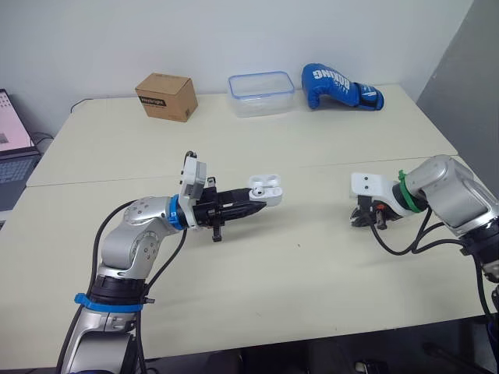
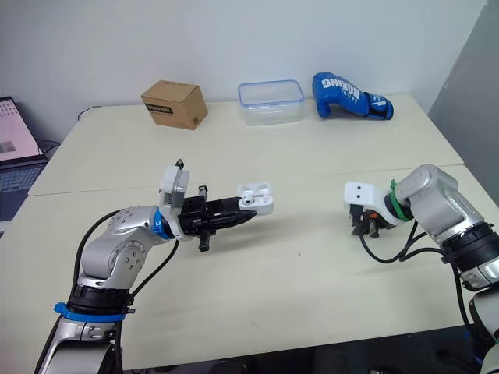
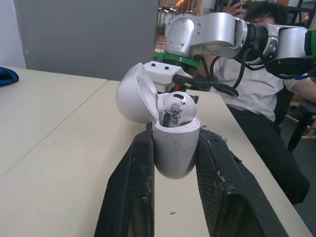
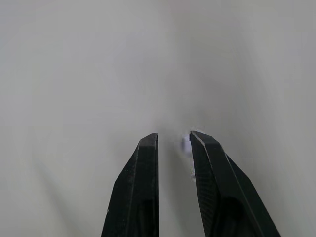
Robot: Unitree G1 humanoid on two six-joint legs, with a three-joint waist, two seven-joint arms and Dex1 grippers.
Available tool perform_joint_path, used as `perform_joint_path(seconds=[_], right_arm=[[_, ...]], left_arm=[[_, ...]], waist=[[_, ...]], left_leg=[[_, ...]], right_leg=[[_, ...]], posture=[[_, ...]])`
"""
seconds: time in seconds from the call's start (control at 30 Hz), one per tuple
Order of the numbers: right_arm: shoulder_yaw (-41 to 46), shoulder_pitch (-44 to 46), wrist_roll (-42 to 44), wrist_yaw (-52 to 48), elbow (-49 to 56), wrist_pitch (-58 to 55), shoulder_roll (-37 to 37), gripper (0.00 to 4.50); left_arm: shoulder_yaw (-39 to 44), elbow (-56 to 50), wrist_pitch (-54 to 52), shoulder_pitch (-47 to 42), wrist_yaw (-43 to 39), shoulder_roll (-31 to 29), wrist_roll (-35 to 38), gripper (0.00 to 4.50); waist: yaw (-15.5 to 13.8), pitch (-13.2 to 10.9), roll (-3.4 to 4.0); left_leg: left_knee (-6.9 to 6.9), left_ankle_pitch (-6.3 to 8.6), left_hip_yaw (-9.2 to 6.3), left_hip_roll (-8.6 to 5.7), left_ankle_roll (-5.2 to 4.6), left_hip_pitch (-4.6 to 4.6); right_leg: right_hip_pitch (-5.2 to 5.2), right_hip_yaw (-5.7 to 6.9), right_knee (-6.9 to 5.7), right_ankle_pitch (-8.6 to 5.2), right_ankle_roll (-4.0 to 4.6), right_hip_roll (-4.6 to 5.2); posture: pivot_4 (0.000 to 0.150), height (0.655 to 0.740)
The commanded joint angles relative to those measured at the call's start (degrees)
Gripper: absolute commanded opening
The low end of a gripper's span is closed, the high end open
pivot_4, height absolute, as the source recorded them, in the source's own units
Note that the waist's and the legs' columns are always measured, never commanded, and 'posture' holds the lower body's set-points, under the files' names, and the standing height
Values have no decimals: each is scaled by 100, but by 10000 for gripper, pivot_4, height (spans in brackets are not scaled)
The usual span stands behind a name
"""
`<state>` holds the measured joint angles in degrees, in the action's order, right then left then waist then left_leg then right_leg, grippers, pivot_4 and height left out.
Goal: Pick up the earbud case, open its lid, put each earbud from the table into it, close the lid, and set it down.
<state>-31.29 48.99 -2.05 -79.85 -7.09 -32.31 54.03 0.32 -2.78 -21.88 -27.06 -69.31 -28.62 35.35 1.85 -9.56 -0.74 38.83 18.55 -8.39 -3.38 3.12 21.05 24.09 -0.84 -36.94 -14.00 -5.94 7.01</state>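
My left gripper (image 1: 261, 204) is shut on the white earbud case (image 1: 265, 189) and holds it above the middle of the table. The case's lid (image 3: 133, 94) stands open, and one earbud (image 3: 175, 108) sits inside. My right gripper (image 1: 360, 220) points down at the table on the right. Its fingers stand a narrow gap apart just over the surface. A small white earbud (image 4: 185, 144) lies on the table against the inner side of one fingertip (image 4: 200, 143), mostly hidden by it.
Along the back edge of the cream table (image 1: 312, 273) stand a cardboard box (image 1: 166, 96), a clear plastic container (image 1: 261, 93) and a blue boxing glove (image 1: 339, 86). A laptop (image 1: 12, 148) sits at far left. A person (image 3: 256, 84) sits beyond the table's right end.
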Motion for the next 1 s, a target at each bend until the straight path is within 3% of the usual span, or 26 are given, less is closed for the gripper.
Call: perform_joint_path(seconds=[0.03,0.83,0.93,1.0], right_arm=[[-4,83,-256,-90,89,149,-55,10067],[93,318,-802,78,219,-1076,-290,10067],[133,309,-850,130,198,-1179,-339,16127],[168,337,-881,205,141,-1256,-397,22722]], left_arm=[[85,-229,83,-24,29,-41,33,8022],[26,-243,133,5,110,19,14,8022],[30,-284,112,35,130,18,16,8022],[30,-302,109,56,136,14,12,8022]], waist=[[-3,0,0],[-8,0,0],[-9,0,0],[-8,0,0]], left_leg=[[0,0,0,0,0,0],[1,0,-1,0,1,0],[1,0,-1,-1,1,0],[1,0,-1,-1,1,0]], right_leg=[[0,0,0,0,0,0],[1,-1,-3,0,0,0],[1,-1,-3,0,0,0],[1,-1,-2,0,0,0]], posture=[[1500,7307],[1500,7307],[1500,7307],[1500,7307]])
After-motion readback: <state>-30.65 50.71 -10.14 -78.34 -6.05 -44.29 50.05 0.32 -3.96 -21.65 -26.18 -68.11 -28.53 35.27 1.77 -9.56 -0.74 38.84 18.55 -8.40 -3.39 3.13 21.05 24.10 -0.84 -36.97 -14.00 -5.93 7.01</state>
